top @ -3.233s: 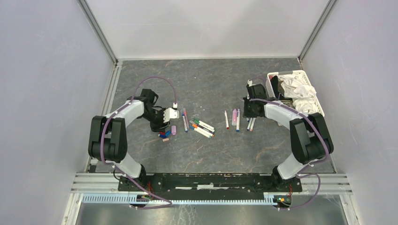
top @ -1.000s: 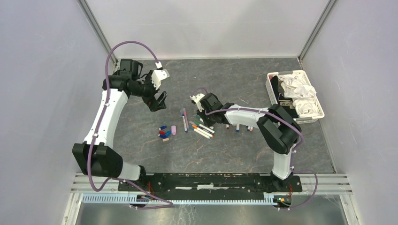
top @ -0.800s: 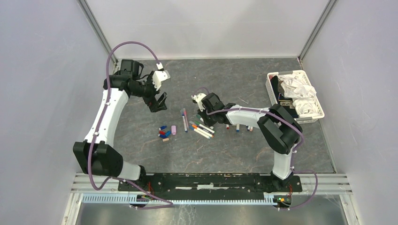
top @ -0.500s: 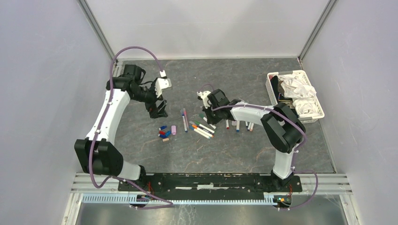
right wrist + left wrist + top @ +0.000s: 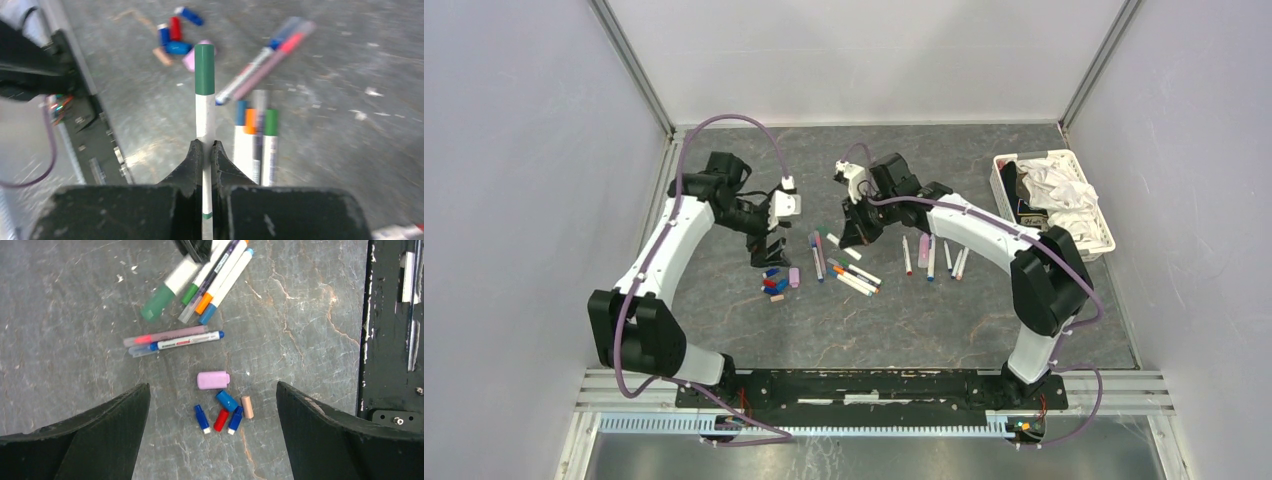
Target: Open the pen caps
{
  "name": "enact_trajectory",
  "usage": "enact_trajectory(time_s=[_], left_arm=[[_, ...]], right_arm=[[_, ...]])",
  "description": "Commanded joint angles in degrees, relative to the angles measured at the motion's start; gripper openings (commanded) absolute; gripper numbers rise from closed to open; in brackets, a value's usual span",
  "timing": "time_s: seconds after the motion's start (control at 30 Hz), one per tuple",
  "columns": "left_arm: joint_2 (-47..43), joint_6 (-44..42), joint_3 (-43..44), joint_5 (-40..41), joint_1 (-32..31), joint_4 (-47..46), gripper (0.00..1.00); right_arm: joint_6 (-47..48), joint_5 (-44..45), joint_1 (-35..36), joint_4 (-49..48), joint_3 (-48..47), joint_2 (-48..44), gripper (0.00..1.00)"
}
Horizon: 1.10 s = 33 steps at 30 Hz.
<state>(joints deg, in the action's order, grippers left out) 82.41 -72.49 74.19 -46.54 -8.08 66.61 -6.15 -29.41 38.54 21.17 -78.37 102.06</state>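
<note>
One green cap [image 5: 204,69] sat on the end of the white pen [image 5: 205,120], which the right gripper [image 5: 205,147] held pinched tight by the barrel, well short of the cap and raised above the table. The left gripper [image 5: 766,252] hung with its fingers [image 5: 80,435] spread wide and nothing between them. Below it lay the loose pen caps [image 5: 222,412], blue, red, tan and purple, in a small cluster.

The step looked to be the uncapping of this pen. The free gripper would best close on the green cap alone, square to the barrel. It should then pull straight along the pen's axis while the right one held firm, since a slanted pull could make the barrel slip.

The table [image 5: 904,320] was dark grey and stone-veined, with other pens [image 5: 215,285] lying near the cluster and a white basket [image 5: 1001,180] at the far right. Pale blank walls [image 5: 524,150] closed in three sides.
</note>
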Motion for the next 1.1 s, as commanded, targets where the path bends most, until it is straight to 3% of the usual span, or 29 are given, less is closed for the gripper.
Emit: enact_trajectory(time_s=[0.0, 0.1, 0.2, 0.4, 0.67, 0.83, 0.93, 0.97, 1.0, 1.07], left_arm=[[-1.17, -4.35, -1.53, 1.22, -4.04, -3.16, 1.00], [-1.19, -4.69, -1.89, 2.66, -6.00, -3.15, 0.99], [-1.50, -5.61, -2.65, 3.72, -7.56, -2.58, 0.92], [-2.15, -6.46, -4.60, 5.05, -9.84, -1.66, 0.65], [-1.86, -6.70, -6.64, 7.33, -11.17, -2.82, 0.57], [-1.72, -6.47, -6.45, 8.15, -11.69, -3.15, 0.35], [-2.11, -6.36, -6.19, 8.07, -11.91, -3.17, 0.14], [-2.20, -6.36, -6.17, 8.05, -12.07, -3.15, 0.04], [-2.44, -6.15, -6.17, 7.91, -12.18, -3.15, 0.03], [-2.84, -5.97, -6.08, 7.79, -12.31, -3.15, 0.02]], right_arm=[[0.55, -14.58, 2.22, 4.27, -3.70, 1.33, 0.00], [2.40, -17.61, 3.10, 6.92, -5.94, 3.08, 0.00], [2.38, -20.31, 3.34, 6.97, -6.35, 4.15, 0.00], [1.49, -23.12, 3.48, 6.01, -7.41, 5.82, 0.00], [0.08, -26.20, 3.58, 4.03, -7.24, 5.95, 0.00], [-0.27, -26.84, 3.65, 3.55, -6.63, 6.13, 0.00], [-1.97, -27.63, 3.71, 1.51, -5.57, 6.47, 0.12], [-2.99, -27.89, 3.77, 0.38, -5.20, 6.69, 0.21], [-3.97, -27.89, 3.88, -0.58, -4.84, 6.94, 0.30], [-5.50, -28.68, 4.29, -2.33, -4.52, 7.97, 0.40]])
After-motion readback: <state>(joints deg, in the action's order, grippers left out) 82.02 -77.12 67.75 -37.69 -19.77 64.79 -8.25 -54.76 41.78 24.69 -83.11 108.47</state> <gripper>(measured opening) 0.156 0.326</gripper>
